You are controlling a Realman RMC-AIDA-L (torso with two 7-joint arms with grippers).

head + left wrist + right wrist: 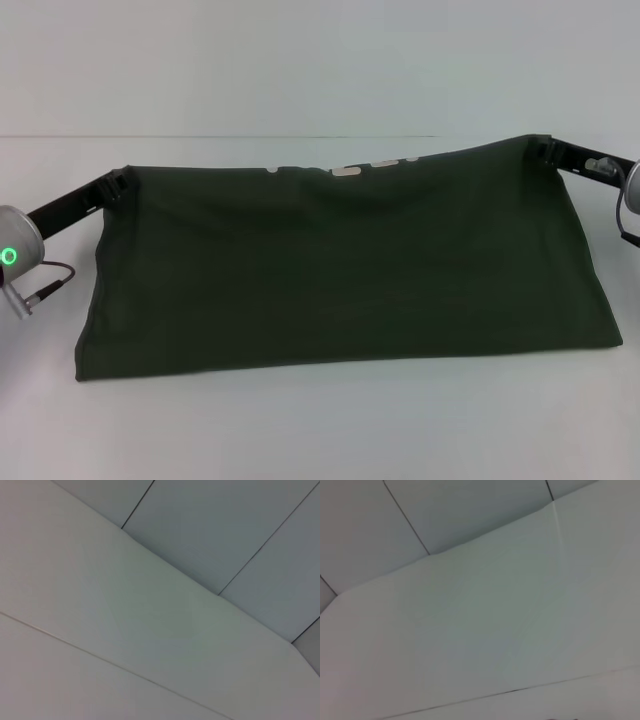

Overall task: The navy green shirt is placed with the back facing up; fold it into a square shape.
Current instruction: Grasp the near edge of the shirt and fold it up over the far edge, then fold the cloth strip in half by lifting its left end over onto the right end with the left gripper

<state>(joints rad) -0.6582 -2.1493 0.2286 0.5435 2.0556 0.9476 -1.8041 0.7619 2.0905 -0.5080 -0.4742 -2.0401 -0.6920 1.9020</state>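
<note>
Near edge: bare white table (320,430), smooth and matte. No containers in view.

On it lies the navy green shirt (340,280), a wide dark matte cloth folded once, with the fold line along its near side and only that side lying on the table. The near corners rest on the surface; the cloth widens toward them in a trapezoid shape. Few wrinkles.

Far edge of the shirt is lifted and stretched taut between the two arms. Left gripper (122,186) pinches the far left corner; right gripper (546,150) pinches the far right corner, held slightly higher. Both jaws are closed on cloth.

White print fragments (345,169) peek over the far edge; letters cannot be read.

Both wrist views show only pale panels with dark seams; no shirt or fingers visible there.
</note>
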